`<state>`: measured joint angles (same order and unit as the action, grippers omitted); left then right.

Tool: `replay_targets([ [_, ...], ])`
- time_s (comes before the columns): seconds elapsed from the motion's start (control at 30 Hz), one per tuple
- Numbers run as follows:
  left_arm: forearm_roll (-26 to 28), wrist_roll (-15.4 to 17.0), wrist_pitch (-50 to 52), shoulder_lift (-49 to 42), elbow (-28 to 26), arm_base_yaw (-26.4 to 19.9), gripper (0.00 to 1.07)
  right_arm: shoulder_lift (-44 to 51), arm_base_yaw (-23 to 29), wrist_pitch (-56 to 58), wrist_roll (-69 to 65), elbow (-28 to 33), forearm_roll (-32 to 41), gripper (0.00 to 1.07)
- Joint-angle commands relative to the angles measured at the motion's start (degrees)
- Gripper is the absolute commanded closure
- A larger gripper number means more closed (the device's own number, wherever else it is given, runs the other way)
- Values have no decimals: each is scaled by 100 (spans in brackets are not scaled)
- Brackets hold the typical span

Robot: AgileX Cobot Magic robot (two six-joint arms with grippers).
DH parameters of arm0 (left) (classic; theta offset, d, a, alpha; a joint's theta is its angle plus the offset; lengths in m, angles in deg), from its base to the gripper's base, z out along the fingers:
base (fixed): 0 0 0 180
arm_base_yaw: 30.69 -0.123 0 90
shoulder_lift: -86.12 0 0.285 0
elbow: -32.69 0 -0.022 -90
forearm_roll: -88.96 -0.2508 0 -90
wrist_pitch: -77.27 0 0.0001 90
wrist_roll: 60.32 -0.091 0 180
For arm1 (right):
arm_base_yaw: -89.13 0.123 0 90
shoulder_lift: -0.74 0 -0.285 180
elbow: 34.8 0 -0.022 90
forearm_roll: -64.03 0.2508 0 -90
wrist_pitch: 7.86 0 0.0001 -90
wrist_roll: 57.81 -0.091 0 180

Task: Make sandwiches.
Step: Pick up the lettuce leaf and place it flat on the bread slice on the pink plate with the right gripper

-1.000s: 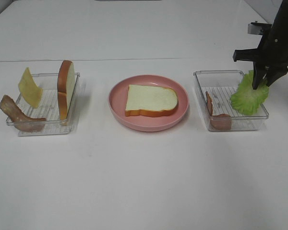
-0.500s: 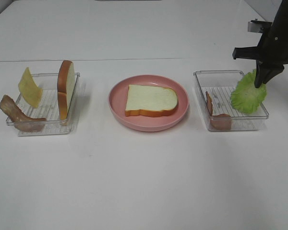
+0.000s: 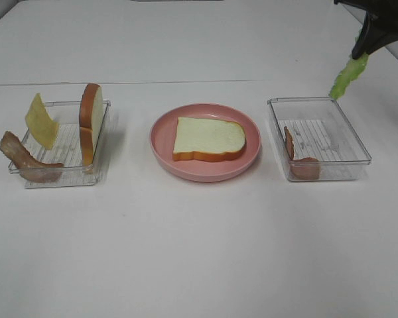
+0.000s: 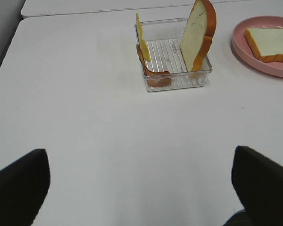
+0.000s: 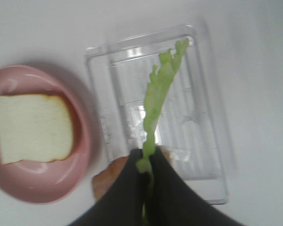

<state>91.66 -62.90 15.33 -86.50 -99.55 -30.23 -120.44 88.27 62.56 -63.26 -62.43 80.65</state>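
A white bread slice (image 3: 209,138) lies flat on the pink plate (image 3: 205,173). My right gripper (image 3: 366,45) is shut on a ruffled green lettuce leaf (image 3: 348,74) and holds it high above the far right corner of the right clear tray (image 3: 361,142). In the right wrist view the leaf (image 5: 158,99) hangs from the shut gripper (image 5: 144,165) over that tray (image 5: 212,155). My left gripper (image 4: 139,155) is open and empty, well short of the left tray (image 4: 177,82). That tray holds an upright bread slice (image 4: 198,35), yellow cheese (image 4: 140,37) and bacon (image 4: 153,70).
A bacon piece (image 3: 300,162) stays in the right tray. In the exterior view the left tray (image 3: 66,177) shows the upright bread (image 3: 91,122), cheese (image 3: 40,120) and a bacon strip (image 3: 23,158) hanging over its left edge. A table seam (image 3: 186,83) runs behind the trays.
My right gripper closed on the lettuce leaf and lifted it up out of the right tray, toward the far right. Nothing else moved.
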Motion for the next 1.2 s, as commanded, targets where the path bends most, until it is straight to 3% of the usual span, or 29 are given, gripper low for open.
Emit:
replay_targets([
  [0.03, 17, 17, 34, -63, 0, 29, 6, 97, 97, 143, 292, 6, 888, 107],
  [0.17, 17, 17, 34, -63, 0, 29, 6, 34, 607, -103, 481, 6, 1513, 107],
  [0.27, 17, 17, 34, -63, 0, 29, 6, 11, 716, -166, 498, 6, 1570, 107],
  [0.33, 17, 17, 34, -63, 0, 29, 6, -155, 1197, -395, 544, 6, 1805, 107],
  [0.6, 17, 17, 34, -63, 0, 29, 6, -584, 1879, -951, 544, 6, 1896, 107],
  [1.17, 17, 17, 34, -63, 0, 29, 6, -1581, 1937, -1261, 802, -69, 2613, 107],
  [1.2, 17, 17, 34, -63, 0, 29, 6, -1684, 1937, -1266, 882, -74, 2905, 107],
])
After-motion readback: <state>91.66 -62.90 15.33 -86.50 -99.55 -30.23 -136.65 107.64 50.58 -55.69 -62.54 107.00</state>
